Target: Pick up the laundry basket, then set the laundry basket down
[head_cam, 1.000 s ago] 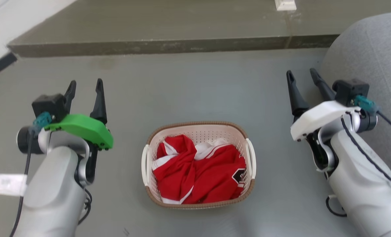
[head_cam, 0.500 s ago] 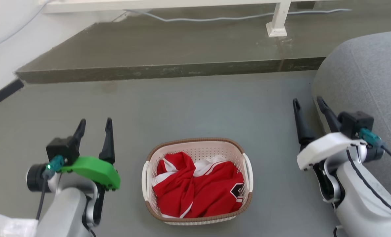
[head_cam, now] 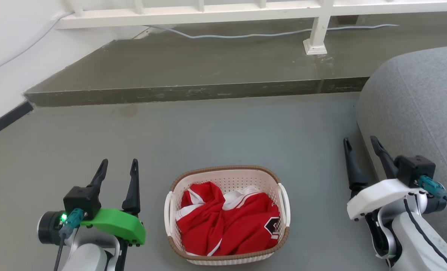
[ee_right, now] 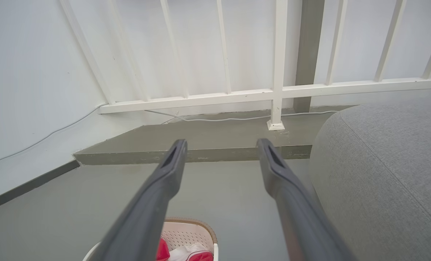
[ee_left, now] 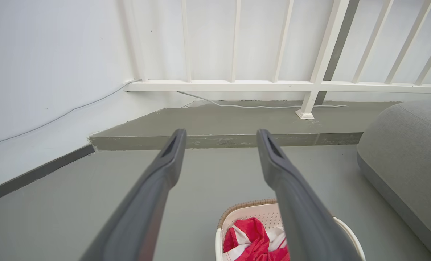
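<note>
On the grey floor (head_cam: 216, 128), low in the middle of the head view, stands the laundry basket (head_cam: 242, 180), upright, with its brown rim on top and a white handle on each side. A crumpled red and white garment (head_cam: 227, 222) lies inside it (a dark patch shows on the cloth near the right wall). The left gripper (head_cam: 119, 162) hangs to the basket's left, near but not touching, its two dark fingers parted with nothing between them. The right gripper (head_cam: 359, 140) is on the basket's right, farther off, fingers likewise spread and empty, just beside a grey cushion (head_cam: 415, 109). Beyond the basket a low step (head_cam: 193, 71) runs across, bearing a white railing (head_cam: 208, 10) and a pale cable (head_cam: 246, 35).
</note>
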Robot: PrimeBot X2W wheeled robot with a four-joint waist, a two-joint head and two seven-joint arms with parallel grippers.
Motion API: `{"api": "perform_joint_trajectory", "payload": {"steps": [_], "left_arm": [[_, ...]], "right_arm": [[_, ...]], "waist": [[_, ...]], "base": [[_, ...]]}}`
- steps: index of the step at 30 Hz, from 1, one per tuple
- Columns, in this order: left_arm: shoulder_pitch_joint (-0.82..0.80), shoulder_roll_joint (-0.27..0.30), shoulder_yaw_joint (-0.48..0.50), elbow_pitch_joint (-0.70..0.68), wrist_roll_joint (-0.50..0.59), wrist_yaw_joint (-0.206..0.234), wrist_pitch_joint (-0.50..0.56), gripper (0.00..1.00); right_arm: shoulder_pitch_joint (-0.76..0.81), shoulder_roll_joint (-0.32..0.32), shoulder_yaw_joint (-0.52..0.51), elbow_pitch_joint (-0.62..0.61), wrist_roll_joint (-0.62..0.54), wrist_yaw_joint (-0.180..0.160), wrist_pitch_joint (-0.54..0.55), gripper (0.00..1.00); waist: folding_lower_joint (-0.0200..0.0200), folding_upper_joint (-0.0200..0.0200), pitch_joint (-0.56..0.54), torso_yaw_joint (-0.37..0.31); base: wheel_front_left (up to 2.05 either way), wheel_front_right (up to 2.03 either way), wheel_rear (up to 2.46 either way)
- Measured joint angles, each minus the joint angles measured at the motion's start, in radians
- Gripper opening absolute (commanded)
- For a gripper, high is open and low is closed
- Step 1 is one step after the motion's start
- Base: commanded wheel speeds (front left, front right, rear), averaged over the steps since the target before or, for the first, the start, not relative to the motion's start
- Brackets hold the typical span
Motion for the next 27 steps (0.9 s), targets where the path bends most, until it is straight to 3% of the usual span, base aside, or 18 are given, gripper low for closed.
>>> {"api": "perform_joint_trajectory", "payload": {"steps": [27], "left_arm": [[0.143,-0.005,0.062,-0.115,0.071,0.008,0.004,1.00]], "right_arm": [[0.117,-0.007,-0.039,-0.107,-0.057,-0.015,0.000,1.00]], "waist": [[0.0000,0.0000,-0.006,0.013]], "base": [[0.00,0.00,0.00]]}}
